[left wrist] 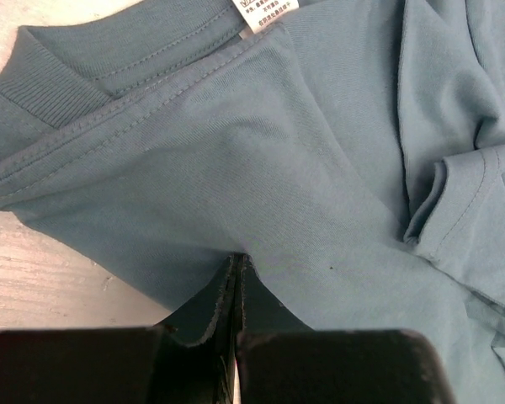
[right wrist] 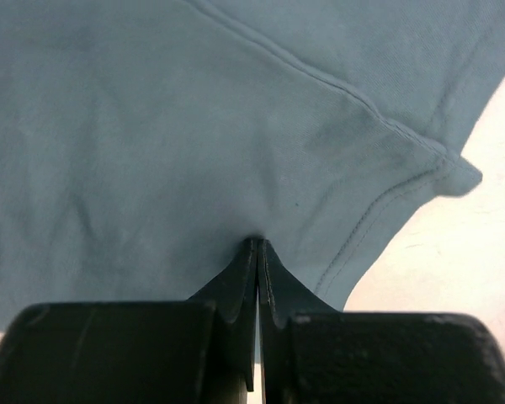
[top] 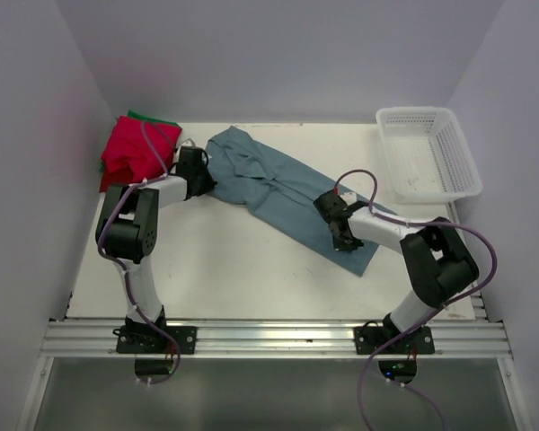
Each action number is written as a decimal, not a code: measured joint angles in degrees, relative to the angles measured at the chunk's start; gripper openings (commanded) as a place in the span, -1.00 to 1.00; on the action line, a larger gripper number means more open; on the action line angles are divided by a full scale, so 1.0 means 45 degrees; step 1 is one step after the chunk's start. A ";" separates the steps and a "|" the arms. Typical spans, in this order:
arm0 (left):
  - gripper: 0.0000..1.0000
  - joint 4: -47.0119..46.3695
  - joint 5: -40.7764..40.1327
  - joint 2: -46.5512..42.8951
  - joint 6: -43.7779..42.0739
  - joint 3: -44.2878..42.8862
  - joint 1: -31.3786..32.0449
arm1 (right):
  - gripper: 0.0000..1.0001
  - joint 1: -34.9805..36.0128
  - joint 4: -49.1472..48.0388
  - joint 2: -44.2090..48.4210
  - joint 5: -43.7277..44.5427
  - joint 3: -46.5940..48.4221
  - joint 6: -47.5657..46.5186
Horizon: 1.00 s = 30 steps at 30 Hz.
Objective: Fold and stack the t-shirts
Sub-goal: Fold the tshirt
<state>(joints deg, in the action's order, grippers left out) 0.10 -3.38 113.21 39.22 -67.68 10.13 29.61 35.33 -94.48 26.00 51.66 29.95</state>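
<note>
A dusty blue-grey t-shirt (top: 278, 189) lies spread on a slant across the white table, collar end at the back left, hem at the front right. My left gripper (top: 206, 176) is shut and pinches the shirt's edge near the collar; in the left wrist view the gripper (left wrist: 237, 263) grips puckered cloth, with the collar and label (left wrist: 265, 12) beyond. My right gripper (top: 336, 222) is shut on the shirt near its hem; in the right wrist view the gripper (right wrist: 258, 246) pinches the cloth. Folded red t-shirts (top: 136, 149) lie stacked at the back left, with a green one (top: 153, 116) showing under them.
A white plastic mesh basket (top: 428, 151) stands at the back right corner. Grey walls close in the table on three sides. A metal rail (top: 269, 337) runs along the near edge by the arm bases.
</note>
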 measured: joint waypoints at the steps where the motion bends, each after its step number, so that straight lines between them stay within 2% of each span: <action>1: -1.00 0.0039 0.0034 0.0005 -0.0005 -0.0024 -0.0019 | -1.00 0.0243 -0.0068 0.0000 -0.0073 -0.0010 -0.0039; 9: -1.00 0.0738 0.0583 0.0942 -0.0345 -0.1564 -0.0165 | -1.00 0.3167 -0.2331 0.0457 -0.2516 -0.0801 0.0403; 14: -1.00 0.0928 0.1243 0.1987 -0.0680 -0.3050 -0.0194 | -1.00 0.5537 -0.4692 0.0549 -0.4823 -0.1409 0.2025; 20: -1.00 0.1020 0.2375 0.3337 -0.1005 -0.4915 -0.0296 | -1.00 0.8398 -0.6067 0.0097 -0.7082 -0.1472 0.4012; 23: -1.00 0.1127 0.2948 0.3818 -0.1030 -0.5615 -0.0379 | -1.00 0.9704 -0.6280 -0.0112 -0.7198 -0.1389 0.4755; 30: -1.00 0.1214 0.4318 0.4707 -0.1112 -0.6849 -0.0568 | -1.00 1.0336 -0.5377 -0.0641 -0.5935 -0.0296 0.5158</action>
<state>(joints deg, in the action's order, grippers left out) 5.56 16.05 134.39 34.22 -98.50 7.57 76.12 11.14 -97.36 -0.71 50.33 53.17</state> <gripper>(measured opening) 0.004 0.007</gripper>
